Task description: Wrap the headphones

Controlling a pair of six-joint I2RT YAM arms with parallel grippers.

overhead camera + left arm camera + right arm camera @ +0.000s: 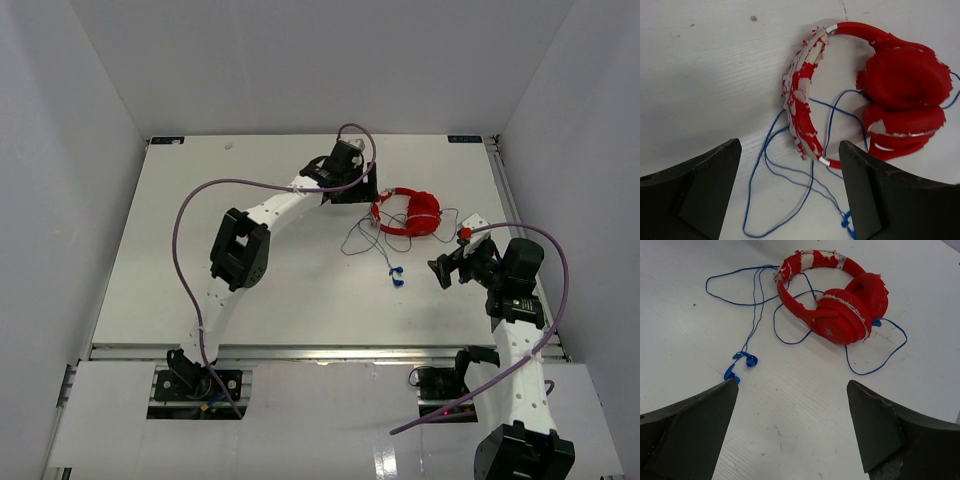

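Note:
The red headphones (412,213) lie flat on the white table right of centre, earcups folded together. Their thin blue cable (358,240) trails loosely to the left and ends in a pair of blue earbuds (396,275). My left gripper (352,193) is open and empty just left of the headband. In the left wrist view its jaws stand wide apart (789,165) above the cable (765,190), with the headband (802,100) just beyond. My right gripper (448,266) is open and empty, near the headphones' lower right. In the right wrist view (791,395) the headphones (840,310) and earbuds (740,365) lie ahead.
A small white block with a red part (470,226) is part of my right arm, at the wrist. Thick purple robot cables (190,210) arch over both arms. Grey walls enclose the table on three sides; its right edge (497,190) is near the headphones.

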